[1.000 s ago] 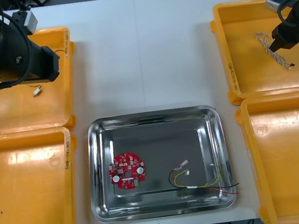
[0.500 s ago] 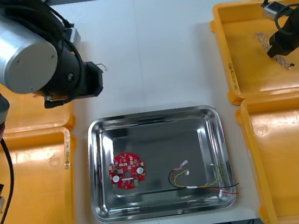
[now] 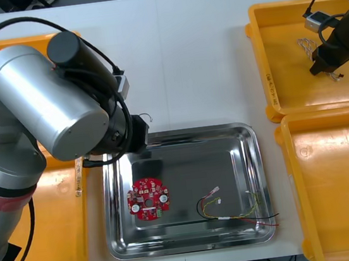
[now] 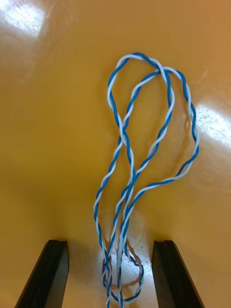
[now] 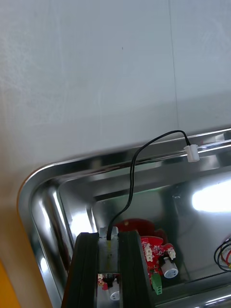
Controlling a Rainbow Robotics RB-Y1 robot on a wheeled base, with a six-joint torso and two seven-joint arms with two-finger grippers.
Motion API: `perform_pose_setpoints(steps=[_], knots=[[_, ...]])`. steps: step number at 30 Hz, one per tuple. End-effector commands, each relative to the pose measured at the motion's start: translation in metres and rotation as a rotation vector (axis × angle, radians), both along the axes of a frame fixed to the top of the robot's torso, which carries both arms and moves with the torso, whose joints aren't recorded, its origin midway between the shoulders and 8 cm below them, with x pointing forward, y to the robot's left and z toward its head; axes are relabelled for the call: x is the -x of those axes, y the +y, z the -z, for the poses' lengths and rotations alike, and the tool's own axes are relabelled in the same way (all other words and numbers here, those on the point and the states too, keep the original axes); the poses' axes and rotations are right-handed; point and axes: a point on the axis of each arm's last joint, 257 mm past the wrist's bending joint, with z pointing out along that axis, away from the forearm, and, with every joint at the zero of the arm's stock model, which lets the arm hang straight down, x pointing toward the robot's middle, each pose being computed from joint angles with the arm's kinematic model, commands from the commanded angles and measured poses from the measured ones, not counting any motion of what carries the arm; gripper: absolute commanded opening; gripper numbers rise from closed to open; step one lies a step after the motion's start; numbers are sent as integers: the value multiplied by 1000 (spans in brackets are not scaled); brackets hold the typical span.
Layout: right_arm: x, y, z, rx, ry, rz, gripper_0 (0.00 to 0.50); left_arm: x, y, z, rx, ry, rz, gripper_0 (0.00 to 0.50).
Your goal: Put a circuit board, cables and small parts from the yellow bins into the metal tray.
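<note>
My left gripper (image 5: 109,236) is shut on a black cable (image 5: 137,168) with a white plug, and hangs over the back left corner of the metal tray (image 5: 38,183). In the front view the plug end (image 3: 149,117) sticks out past the left arm. In the tray (image 3: 254,159) lie a round red circuit board (image 3: 148,198) and a red and yellow cable (image 3: 235,212). My right gripper (image 3: 319,65) is low in the back right bin. Its fingers (image 4: 48,274) stand open on either side of a twisted blue and white cable (image 4: 144,144).
Yellow bins flank the tray: the back right bin (image 3: 291,91), the front right bin (image 3: 340,180) and the front left bin (image 3: 42,248). The big left arm (image 3: 46,121) covers much of the back left bin. Bare white table (image 3: 185,59) lies behind the tray.
The left arm has swung from the back left bin to the tray's back left corner, carrying the black cable. The right gripper has shifted a little along the twisted cable.
</note>
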Motion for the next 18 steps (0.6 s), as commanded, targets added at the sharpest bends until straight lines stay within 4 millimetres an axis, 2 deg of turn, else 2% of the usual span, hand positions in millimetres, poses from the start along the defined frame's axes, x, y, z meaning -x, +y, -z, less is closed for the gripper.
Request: perform_pose_setpoints(steps=[1, 7, 18], knots=[[-20, 20, -30, 5, -69, -60, 500, 18, -15, 16, 38, 29, -60, 0], [-21, 22, -26, 9, -69, -65, 500, 28, -9, 35, 14, 57, -84, 0], [-18, 18, -19, 12, -59, -60, 500, 31, 0, 52, -13, 89, -111, 1]])
